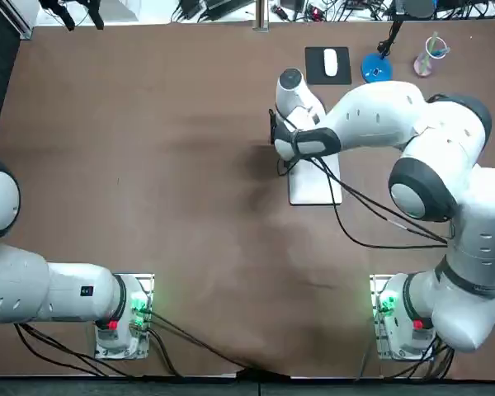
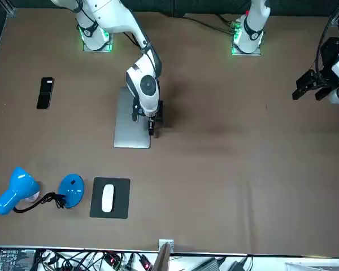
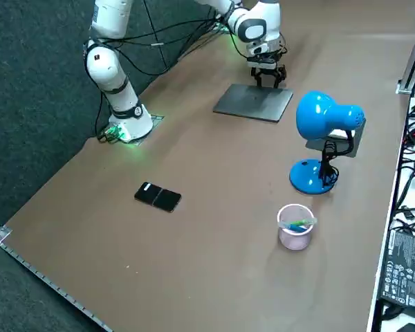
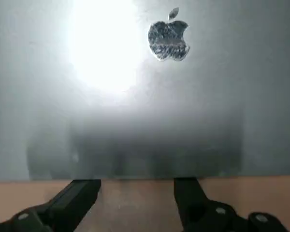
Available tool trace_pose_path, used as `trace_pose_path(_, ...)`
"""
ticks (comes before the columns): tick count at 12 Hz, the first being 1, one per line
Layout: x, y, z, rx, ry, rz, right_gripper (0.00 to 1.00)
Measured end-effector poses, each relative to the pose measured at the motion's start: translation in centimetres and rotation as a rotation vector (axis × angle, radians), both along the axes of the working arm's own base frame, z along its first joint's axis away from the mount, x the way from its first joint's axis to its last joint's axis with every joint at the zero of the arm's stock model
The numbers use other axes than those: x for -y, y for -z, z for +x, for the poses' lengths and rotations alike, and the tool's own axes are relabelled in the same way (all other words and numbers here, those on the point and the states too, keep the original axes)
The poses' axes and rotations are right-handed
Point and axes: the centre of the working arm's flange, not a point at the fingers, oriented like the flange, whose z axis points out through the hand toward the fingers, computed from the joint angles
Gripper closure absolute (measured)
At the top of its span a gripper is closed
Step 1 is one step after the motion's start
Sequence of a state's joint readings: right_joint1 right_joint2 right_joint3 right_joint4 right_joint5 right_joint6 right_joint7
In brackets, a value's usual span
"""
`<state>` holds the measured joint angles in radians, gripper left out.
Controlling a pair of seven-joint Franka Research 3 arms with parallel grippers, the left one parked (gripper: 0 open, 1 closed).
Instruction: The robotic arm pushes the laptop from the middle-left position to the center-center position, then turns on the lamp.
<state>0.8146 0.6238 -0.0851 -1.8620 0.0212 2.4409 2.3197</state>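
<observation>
**R gripper at laptop's long edge, jaws part-open, empty**

Wrist view: nearest are the two black fingers of the R gripper. They sit a moderate gap apart w/ nothing between them, tips over bare table. Just beyond them runs one long edge of the laptop; touching or just off it, can't tell. Lid is shut, grey metal, logo toward the far part, bright glare beside it.

Top view: laptop lies flat, a bit to the robot's R of table centre, long axis running away from the bases. R gripper is at its L long edge, i.e. between laptop and table centre. R arm is by far the nearer one. Lamp stands beyond the laptop, by the mouse pad.

Front view: agrees. R gripper is at the edge facing centre, laptop on its outer side. Lamp is near that cam, no glow seen.

Side view: R gripper points down at the laptop's far edge; lamp is well apart from both.

Judgement: push step in hand, lamp not yet on. A shove from this side would send the laptop away from centre. Moving it centre-ward prob. needs contact on the opposite long edge, or a drag.
</observation>
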Motion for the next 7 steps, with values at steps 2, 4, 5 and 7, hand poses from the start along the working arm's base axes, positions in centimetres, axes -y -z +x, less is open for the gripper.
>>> trace_pose_path(2, 1.2, -0.1, -0.2, 0.014, 0.002, 0.008, 0.00)
trace_pose_path(4, 3.3, -0.2, -0.4, 0.014, -0.006, 0.007, 0.00)
trace_pose_path(5, 4.5, -0.2, -0.4, 0.008, -0.009, 0.003, 0.00)
trace_pose_path(7, 7.0, -0.3, -0.3, -0.005, -0.013, -0.003, 0.00)
